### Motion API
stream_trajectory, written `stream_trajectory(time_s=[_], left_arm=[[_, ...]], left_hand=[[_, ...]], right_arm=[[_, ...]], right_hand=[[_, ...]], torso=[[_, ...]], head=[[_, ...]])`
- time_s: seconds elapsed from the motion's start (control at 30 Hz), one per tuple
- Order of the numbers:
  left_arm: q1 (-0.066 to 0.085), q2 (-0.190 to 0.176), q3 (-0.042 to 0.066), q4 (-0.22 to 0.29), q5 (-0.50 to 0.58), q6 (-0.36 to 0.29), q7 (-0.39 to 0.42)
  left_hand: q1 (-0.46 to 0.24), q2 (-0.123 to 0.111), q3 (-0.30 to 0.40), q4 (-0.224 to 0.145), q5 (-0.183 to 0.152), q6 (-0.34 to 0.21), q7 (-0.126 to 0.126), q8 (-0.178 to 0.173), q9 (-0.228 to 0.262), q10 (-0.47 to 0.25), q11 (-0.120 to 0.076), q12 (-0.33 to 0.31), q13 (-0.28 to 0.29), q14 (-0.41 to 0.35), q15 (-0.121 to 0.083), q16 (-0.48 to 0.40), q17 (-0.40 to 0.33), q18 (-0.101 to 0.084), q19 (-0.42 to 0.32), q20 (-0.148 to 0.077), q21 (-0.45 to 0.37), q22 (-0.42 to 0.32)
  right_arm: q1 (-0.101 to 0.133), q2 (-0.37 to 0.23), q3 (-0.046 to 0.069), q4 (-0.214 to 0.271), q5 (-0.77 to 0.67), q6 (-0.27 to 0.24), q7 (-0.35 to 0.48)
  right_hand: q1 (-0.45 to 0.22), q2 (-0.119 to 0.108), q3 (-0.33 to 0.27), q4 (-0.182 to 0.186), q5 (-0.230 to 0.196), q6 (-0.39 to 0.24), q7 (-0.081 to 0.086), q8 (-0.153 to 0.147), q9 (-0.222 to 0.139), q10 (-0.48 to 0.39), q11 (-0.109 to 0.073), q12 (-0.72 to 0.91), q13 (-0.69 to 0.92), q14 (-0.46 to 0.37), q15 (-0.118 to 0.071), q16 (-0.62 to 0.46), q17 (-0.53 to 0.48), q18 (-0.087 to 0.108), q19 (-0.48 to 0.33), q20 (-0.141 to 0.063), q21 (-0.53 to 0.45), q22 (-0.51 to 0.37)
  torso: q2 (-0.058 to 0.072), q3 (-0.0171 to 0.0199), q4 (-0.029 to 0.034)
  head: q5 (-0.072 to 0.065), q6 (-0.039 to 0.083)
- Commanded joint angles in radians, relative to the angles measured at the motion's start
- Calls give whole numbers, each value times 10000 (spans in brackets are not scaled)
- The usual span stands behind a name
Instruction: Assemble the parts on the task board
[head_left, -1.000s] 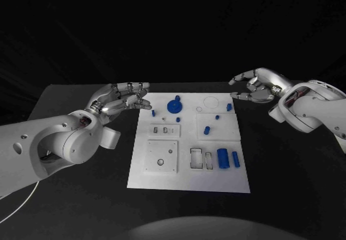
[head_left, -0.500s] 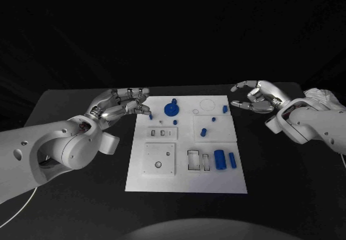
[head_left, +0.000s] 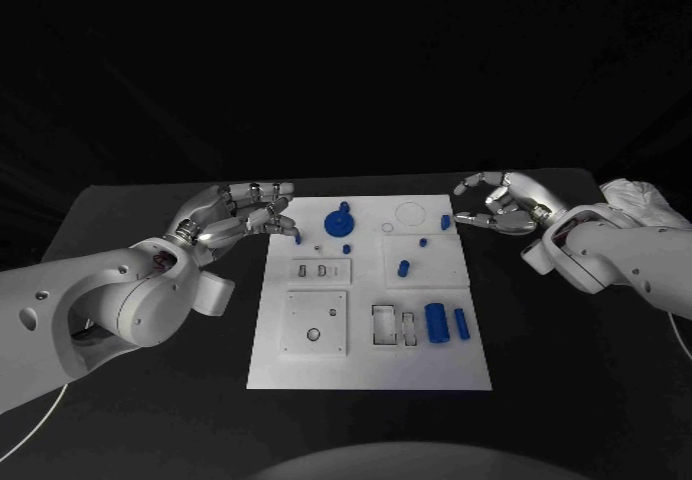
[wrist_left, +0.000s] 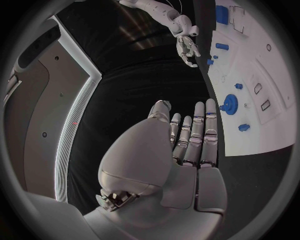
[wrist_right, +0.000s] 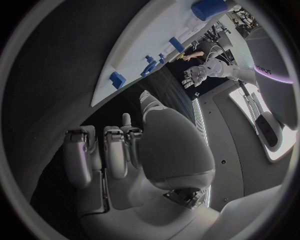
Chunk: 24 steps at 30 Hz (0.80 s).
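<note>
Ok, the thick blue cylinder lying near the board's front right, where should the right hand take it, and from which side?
Probably across its middle, coming down from above. The thick blue cylinder lies flat on the task board, its length running front to back, with a thinner blue piece close on its right, so fingers look best placed on its two long sides. The right hand is empty.

A black table stands before a dark, unlit backdrop.
</note>
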Motion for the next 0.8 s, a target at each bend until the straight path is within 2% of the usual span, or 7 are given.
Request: stream_trajectory(time_s=[0.03,0.07,0.1,0.33,0.57,0.8], left_arm=[[0,8,6,14,-60,194,74],[0,4,6,15,-60,195,74],[0,0,6,17,-60,195,74],[0,-39,6,29,-60,205,74],[0,-79,6,37,-60,206,62],[0,-77,6,36,-60,218,52]], left_hand=[[66,-7,47,2,41,-27,39,35,-7,-12,75,52,-16,-71,20,67,-13,43,-50,-7,16,9],[66,-7,47,2,41,-27,39,35,-7,-12,75,52,-16,-71,20,67,-13,43,-50,-7,16,9],[66,-7,47,2,41,-27,39,35,-7,-12,75,52,-16,-71,20,67,-13,43,-50,-7,16,9],[66,-7,47,2,41,-27,39,35,-7,-12,75,52,-16,-71,20,67,-13,43,-50,-7,16,9],[66,-7,47,2,41,-27,39,35,-7,-12,75,52,-16,-71,20,67,-13,43,-50,-7,16,9],[66,-7,47,2,41,-27,39,35,-7,-12,75,52,-16,-71,20,67,-13,43,-50,-7,16,9]], right_arm=[[-80,103,-1,-89,-309,307,-363],[-115,145,-1,-133,-331,313,-392],[-154,189,-1,-180,-348,307,-404],[-361,438,1,-432,-269,230,-334],[-419,551,2,-560,-233,265,-406],[-438,619,2,-643,-256,365,-529]], right_hand=[[-85,-17,-78,6,-64,52,23,151,15,1076,-18,39,2630,1043,-4,34,2627,-94,665,-3,-58,2467],[-81,9,-71,2,0,125,30,210,15,1076,-12,39,2630,1043,-1,34,2627,-93,662,0,-62,2465],[-39,53,-45,-17,276,199,37,275,-3,1076,-5,39,2630,1043,3,34,2627,-92,658,4,-66,2464],[140,132,20,-61,1422,76,50,329,-169,1076,5,39,2630,1043,14,34,2627,-88,646,16,-80,2459],[313,153,114,-107,2551,-49,67,431,-285,1076,17,39,2630,1043,27,34,2627,-76,609,24,-118,2444],[442,170,213,-161,3028,-29,77,514,-348,1076,25,39,2630,1043,33,34,2627,-66,578,33,-150,2431]], torso=[[9,9,4],[9,9,4],[9,10,5],[21,35,12],[5,11,0],[4,7,-4]], head=[[13,12],[13,12],[21,13],[81,-7],[85,-68],[82,-100]])
